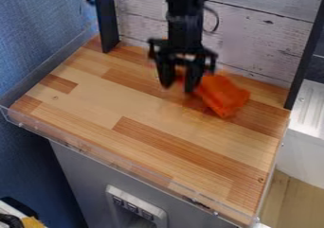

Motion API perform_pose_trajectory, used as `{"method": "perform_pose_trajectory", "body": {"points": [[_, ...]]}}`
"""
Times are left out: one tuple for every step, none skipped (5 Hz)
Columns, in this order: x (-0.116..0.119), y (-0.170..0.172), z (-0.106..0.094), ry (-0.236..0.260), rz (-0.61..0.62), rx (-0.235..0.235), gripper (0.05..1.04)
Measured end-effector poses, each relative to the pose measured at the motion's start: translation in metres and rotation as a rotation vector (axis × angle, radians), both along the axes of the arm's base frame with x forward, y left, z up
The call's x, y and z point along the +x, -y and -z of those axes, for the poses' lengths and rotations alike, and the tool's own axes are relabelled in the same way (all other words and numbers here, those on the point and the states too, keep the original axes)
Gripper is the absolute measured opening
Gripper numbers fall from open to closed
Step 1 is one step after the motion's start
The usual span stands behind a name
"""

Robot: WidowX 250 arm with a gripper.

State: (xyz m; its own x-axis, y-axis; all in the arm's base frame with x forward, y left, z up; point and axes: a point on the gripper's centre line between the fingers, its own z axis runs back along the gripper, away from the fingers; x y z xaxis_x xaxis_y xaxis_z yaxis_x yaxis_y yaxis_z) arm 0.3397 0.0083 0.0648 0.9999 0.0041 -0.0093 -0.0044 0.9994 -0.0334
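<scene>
Showing toward two o'clock on your wood-block tabletop [145, 109] is a crumpled orange cloth [222, 95]. Your black two-finger gripper [178, 88] hangs close by, at the cloth's ten o'clock — its fingers apart. Whitewashed wooden planks [265, 38] stand at twelve — a blue wall [38, 42] at ten.

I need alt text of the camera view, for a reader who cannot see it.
A black robot tool, its two fingers apart, hangs over the back of a wood-block tabletop, with a crumpled orange cloth beside and partly behind it. Whitewashed planks stand behind; a clear plastic lip edges the front.
</scene>
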Motion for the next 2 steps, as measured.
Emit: {"method": "perform_pose_trajectory", "body": {"points": [[0.015,-0.007,-0.017,-0.007,-0.001,0.014,0.996],[0.026,-0.018,-0.032,-0.006,-0.004,0.031,1.001]]}}
